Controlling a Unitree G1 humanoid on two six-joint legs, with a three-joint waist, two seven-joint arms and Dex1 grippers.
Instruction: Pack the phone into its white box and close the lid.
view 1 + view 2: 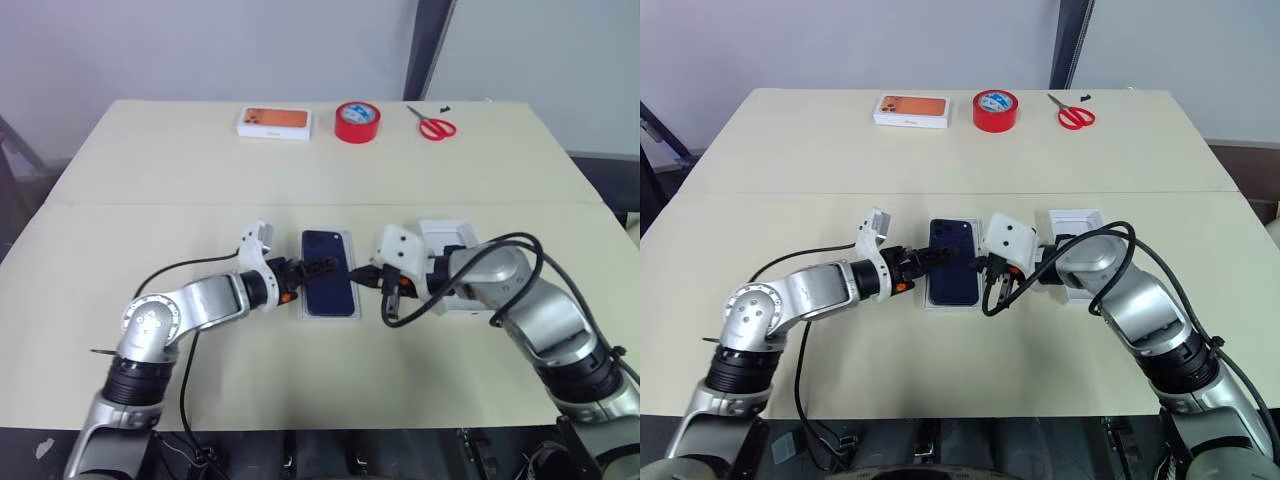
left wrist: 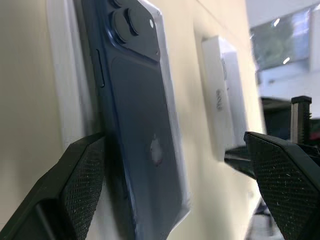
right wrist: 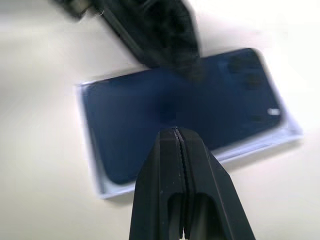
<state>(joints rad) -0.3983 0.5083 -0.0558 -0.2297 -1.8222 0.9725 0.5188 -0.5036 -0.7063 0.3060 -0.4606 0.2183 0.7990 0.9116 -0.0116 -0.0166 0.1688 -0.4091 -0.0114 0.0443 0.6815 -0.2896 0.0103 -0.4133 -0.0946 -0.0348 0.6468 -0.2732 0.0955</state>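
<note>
The dark navy phone (image 1: 330, 285) lies face down in the shallow white box (image 3: 97, 175) at the middle of the table, its camera cluster at the far end. My left gripper (image 1: 312, 268) is open, low over the phone's left side; one finger (image 2: 80, 180) sits at the phone's edge and the other is spread wide over it. From the right, my right gripper (image 3: 176, 134) is shut and empty, with its tip just over the phone's right edge. The white lid (image 1: 445, 238) lies open side up to the right, partly under my right arm.
Along the far edge stand a white box picturing an orange phone (image 1: 274, 121), a red tape roll (image 1: 357, 122) and red scissors (image 1: 433, 126). A black cable loops from my right wrist (image 1: 470, 285) beside the lid.
</note>
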